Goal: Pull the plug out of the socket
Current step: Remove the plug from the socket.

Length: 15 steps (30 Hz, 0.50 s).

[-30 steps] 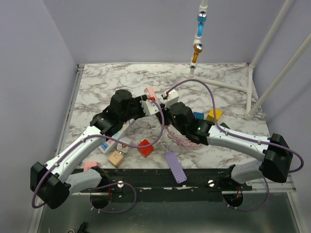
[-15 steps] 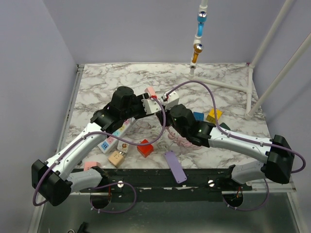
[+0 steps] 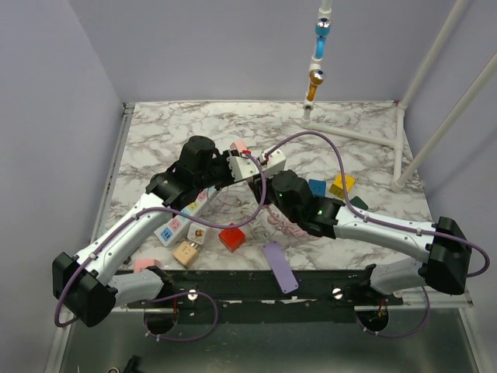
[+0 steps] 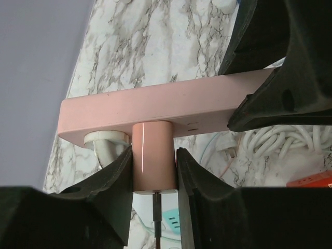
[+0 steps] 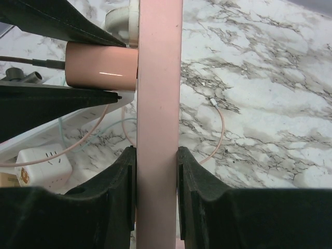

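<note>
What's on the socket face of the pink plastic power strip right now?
A pink cylindrical plug, pinched by the left gripper, and a white rounded plug beside it. Their pins are hidden inside the pink plastic power strip.

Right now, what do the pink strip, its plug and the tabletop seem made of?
Strip: likely matte moulded plastic, even pink, no shine.
Plug: smoother plastic, semi-gloss; a bright streak runs down it.
Tabletop: marble look, grey veins on white; real stone or printed laminate, cannot tell.

plug (image 4: 154,155): short pink cylinder, seated in socket | socket (image 4: 155,106): long pink strip
</note>
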Each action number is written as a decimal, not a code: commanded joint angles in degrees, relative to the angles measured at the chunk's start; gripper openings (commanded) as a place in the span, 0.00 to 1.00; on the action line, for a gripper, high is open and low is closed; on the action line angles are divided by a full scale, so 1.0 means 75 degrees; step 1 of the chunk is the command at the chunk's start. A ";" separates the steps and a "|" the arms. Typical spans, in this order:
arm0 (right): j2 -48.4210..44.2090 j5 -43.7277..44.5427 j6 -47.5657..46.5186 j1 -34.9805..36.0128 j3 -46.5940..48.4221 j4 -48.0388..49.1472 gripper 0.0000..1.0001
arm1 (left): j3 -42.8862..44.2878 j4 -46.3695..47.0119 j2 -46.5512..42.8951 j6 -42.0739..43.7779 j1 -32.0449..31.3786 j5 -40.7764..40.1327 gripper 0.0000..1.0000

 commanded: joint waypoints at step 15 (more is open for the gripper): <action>0.0175 0.0953 -0.0195 -0.0586 -0.0494 0.1381 0.01 | 0.0821 -0.1188 0.0458 0.0299 -0.0073 0.0074 0.00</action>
